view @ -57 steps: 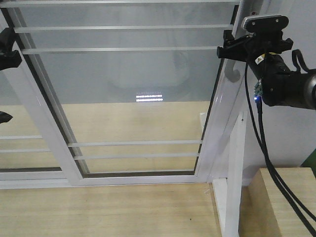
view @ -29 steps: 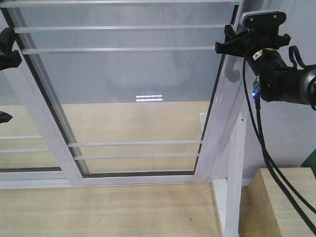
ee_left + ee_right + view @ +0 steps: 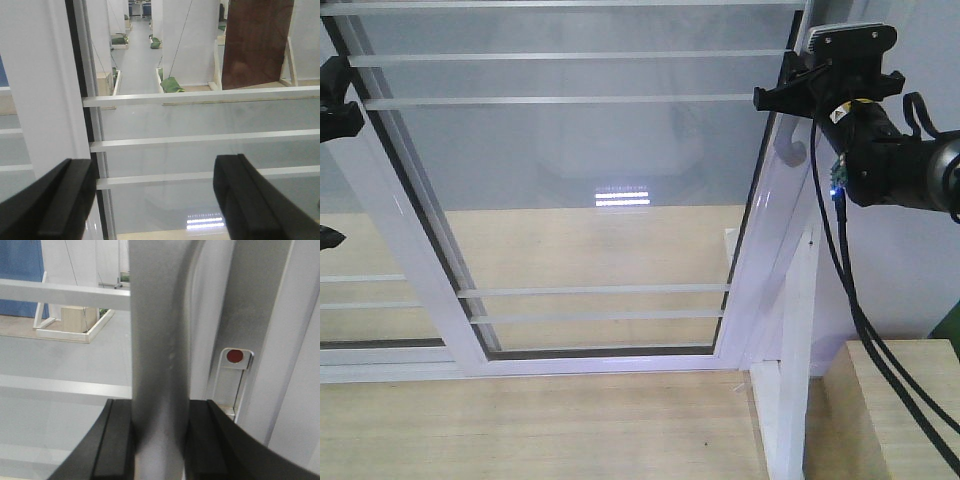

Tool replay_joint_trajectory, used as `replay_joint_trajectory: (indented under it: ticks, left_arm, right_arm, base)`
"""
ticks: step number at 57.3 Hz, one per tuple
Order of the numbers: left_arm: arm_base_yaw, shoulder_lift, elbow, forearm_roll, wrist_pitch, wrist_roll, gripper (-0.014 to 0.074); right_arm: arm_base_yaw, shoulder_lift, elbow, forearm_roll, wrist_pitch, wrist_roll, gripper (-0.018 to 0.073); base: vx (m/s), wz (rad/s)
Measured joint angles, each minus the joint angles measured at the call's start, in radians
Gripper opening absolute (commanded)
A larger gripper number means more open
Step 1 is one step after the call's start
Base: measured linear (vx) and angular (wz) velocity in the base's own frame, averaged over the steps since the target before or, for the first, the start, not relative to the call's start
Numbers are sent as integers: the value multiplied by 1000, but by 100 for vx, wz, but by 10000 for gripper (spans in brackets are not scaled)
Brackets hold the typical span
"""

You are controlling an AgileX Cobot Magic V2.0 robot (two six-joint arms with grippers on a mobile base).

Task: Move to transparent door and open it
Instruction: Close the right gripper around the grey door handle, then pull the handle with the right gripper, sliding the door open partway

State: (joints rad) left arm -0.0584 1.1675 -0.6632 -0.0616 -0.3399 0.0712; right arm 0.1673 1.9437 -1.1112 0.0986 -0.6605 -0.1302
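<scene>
The transparent door (image 3: pixel 590 180) fills the front view: clear glass, white frame, thin white bars. Its grey curved handle (image 3: pixel 790 152) sits on the right stile. My right gripper (image 3: pixel 782 95) is near the lower end of that handle. In the right wrist view the black fingers (image 3: pixel 117 440) press both sides of the grey handle (image 3: pixel 157 340), so it is shut on it. My left gripper (image 3: pixel 155 200) is wide open and empty, facing the door glass (image 3: pixel 200 150) beside the left stile. Only its edge (image 3: pixel 332 100) shows at the far left of the front view.
A second glass panel (image 3: pixel 370 290) overlaps behind the door at the left. A white frame post (image 3: pixel 795 350) stands right of the door. A wooden box (image 3: pixel 890 410) is at the lower right. Black cables (image 3: pixel 850 300) hang from the right arm. A red-dot latch (image 3: pixel 235 356) sits beside the handle.
My right gripper has shifted slightly left at the handle. The door and the left gripper look unmoved.
</scene>
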Motion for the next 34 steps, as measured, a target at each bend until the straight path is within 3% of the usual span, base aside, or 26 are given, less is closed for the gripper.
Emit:
replay_joint_trajectory:
  ticks: [16, 34]
  left_arm:
    - [0, 0, 0, 0, 0, 0, 588]
    - [0, 0, 0, 0, 0, 0, 588]
  right_arm:
    - [40, 0, 0, 9, -3, 13, -9]
    - [141, 15, -14, 46, -22, 1, -9]
  base:
    - [0, 0]
    - [0, 0]
